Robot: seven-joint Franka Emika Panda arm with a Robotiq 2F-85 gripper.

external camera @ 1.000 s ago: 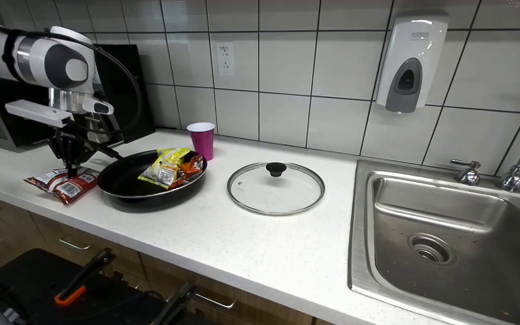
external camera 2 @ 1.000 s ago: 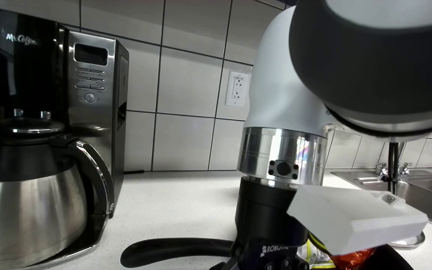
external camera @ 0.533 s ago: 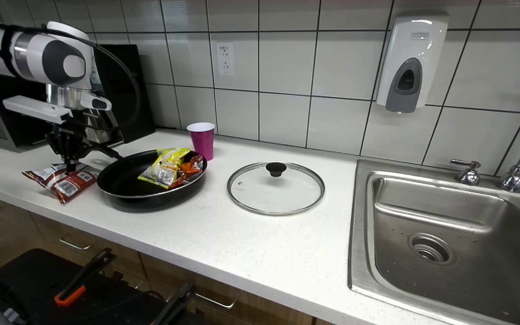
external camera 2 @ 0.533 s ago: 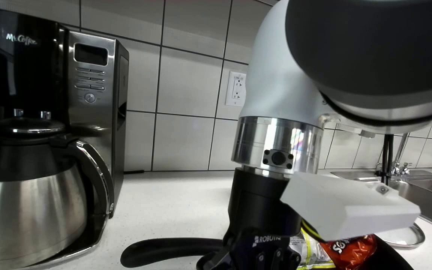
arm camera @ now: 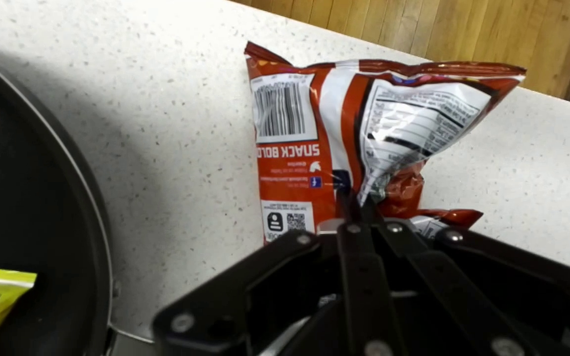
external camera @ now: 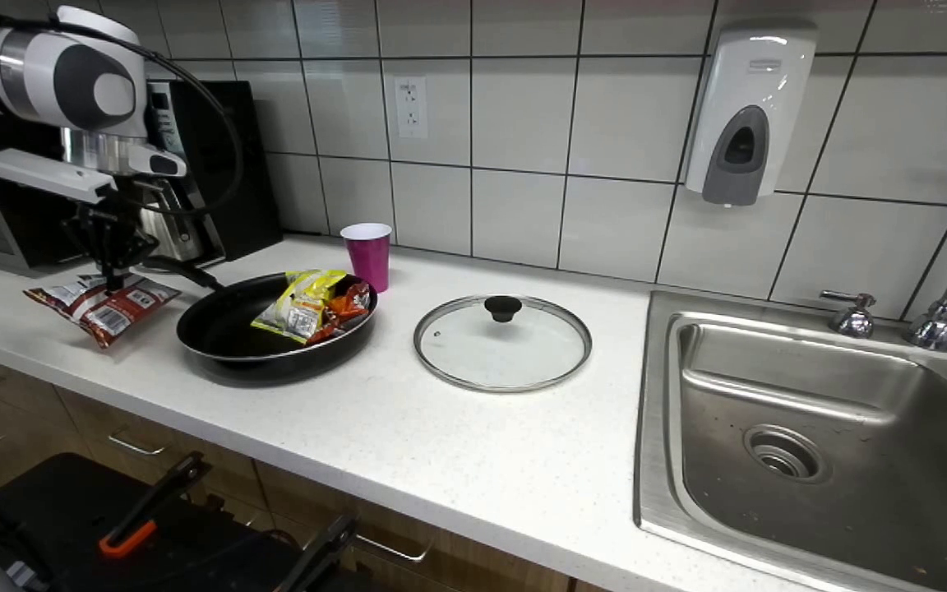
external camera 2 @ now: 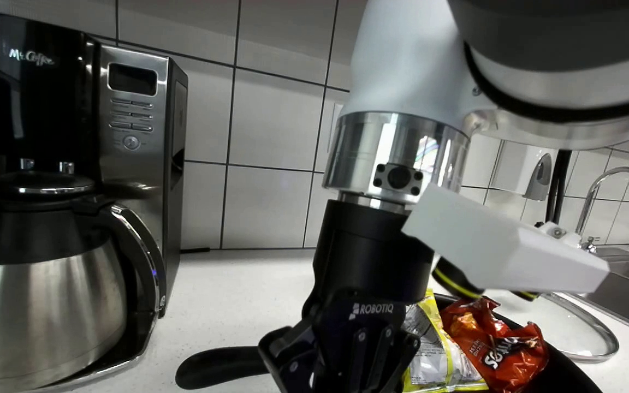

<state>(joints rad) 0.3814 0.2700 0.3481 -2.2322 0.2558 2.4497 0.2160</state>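
The gripper [arm camera: 356, 201] is clamped tight on a red snack bag [arm camera: 287, 173], pinching it near the middle so it's all bunched up there; the barcode [arm camera: 279, 111] and nutrition label [arm camera: 418, 118] face up in the wrist view; the bag seems to hang just above the counter [external camera: 408, 427] (can't swear to it), just beside the frying pan [external camera: 219, 329], with a strip of counter showing between them; pan's got a yellow bag [external camera: 301, 312] and a red-orange bag [external camera 2: 497, 349] in it, touching each other, and its handle [external camera 2: 216, 368] points toward the coffee maker [external camera 2: 134, 120]; a magenta cup [external camera: 369, 259] stands upright just behind the pan in an exterior view; the glass lid [external camera: 498, 353] lies flat, black knob [external camera: 503, 307] up, between pan and sink [external camera: 659, 411]; soap dispenser [external camera: 749, 115] is on the tiled wall [external camera: 523, 205] over there too.
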